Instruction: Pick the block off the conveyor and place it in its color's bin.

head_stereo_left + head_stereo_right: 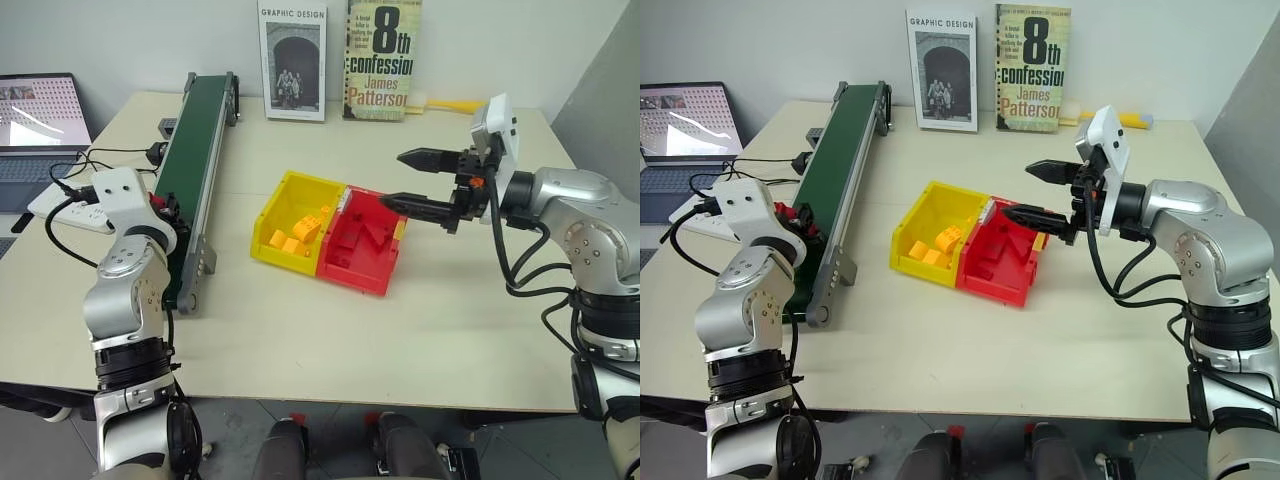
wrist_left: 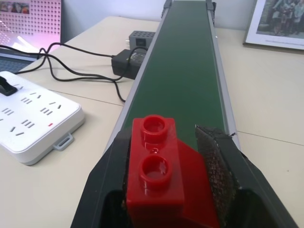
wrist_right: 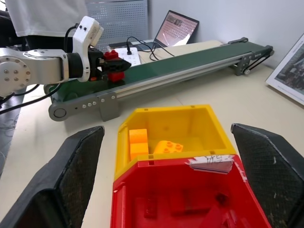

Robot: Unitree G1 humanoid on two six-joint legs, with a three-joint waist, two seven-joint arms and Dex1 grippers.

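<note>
Laptop (image 1: 40, 125) cropped at frame edge

A small red block (image 2: 164, 175), two round studs on top and a sloped side, sits pinched in the left claw (image 2: 173, 190) over the near end of the long dark green conveyor (image 1: 190, 150). The red bin (image 1: 365, 245) lies mid-surface, touching its yellow twin, red pieces inside.

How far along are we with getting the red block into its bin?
Done: the left gripper has shut on the red block, at the near end of the conveyor. In hand: the block sits between the fingers, low over the belt. Left: carry it across and release it into the red bin, beside the yellow bin. The right gripper hovers open above the red bin.
</note>
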